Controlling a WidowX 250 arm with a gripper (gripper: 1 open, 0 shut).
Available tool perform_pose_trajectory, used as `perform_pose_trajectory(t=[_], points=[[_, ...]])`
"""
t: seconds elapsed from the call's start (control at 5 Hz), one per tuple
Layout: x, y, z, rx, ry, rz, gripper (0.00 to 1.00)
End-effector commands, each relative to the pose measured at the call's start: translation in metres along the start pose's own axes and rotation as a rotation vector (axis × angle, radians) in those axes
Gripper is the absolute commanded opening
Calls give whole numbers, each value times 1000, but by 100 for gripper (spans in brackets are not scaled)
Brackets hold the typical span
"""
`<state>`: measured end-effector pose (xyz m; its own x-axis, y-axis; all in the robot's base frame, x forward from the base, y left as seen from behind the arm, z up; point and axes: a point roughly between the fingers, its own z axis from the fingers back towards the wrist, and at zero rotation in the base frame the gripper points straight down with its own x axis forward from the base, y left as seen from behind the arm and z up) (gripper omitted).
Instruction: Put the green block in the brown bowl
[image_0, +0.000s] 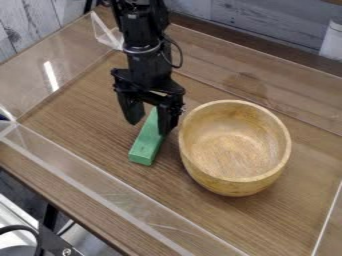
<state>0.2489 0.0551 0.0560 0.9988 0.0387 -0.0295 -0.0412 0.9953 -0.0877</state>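
Looking risky: the claw sits wide open over the far end of the green block, just left of the bowl, so an end-grab might let it swing.

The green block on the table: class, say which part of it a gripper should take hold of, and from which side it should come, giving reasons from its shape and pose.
Grip the green block across its narrow width, on the two long flat side faces, near its far end, coming straight down from above. It lies flat on the table, long and slim, so only the short span fits between the jaws. The open gripper already straddles that end.
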Motion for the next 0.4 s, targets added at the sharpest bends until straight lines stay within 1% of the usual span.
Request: perform_pose_trajectory(t=[0.0,0.2], points=[[12,4,10,22,-57,11,100],[12,5,2,29,-41,18,100]])
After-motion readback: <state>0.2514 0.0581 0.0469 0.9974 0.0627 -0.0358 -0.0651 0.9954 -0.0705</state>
